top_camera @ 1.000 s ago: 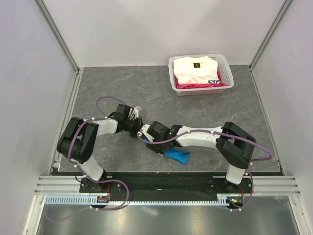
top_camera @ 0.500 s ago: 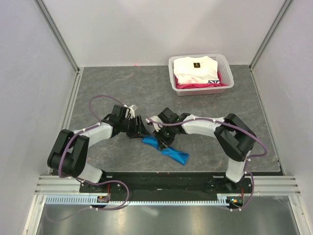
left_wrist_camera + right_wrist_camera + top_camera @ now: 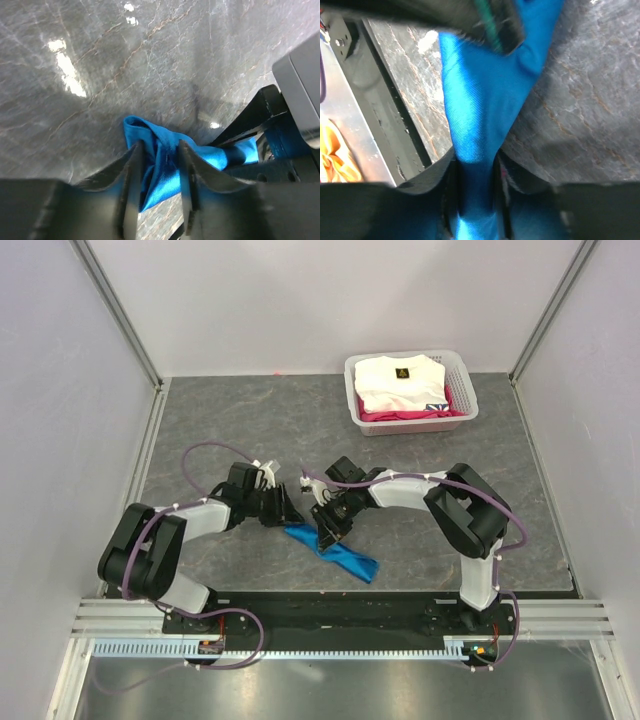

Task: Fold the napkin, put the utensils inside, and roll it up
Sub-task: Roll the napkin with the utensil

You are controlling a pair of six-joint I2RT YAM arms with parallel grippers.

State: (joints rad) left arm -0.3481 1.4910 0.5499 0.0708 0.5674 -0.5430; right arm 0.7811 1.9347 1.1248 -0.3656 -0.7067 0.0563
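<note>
On the grey table (image 3: 220, 420), twisted napkin (image 3: 350, 560) gripped by left pincer (image 3: 292, 517) and right pincer (image 3: 326, 538), basket (image 3: 412, 426) of clothes well apart.

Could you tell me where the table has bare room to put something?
The table is bare left of the basket and in front of it; crowded at the middle, where left hand and right hand hold the napkin.

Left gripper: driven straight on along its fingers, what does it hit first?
The napkin, bunched right between the left gripper fingers. Past it probably only bare table, though depth is unclear.
</note>
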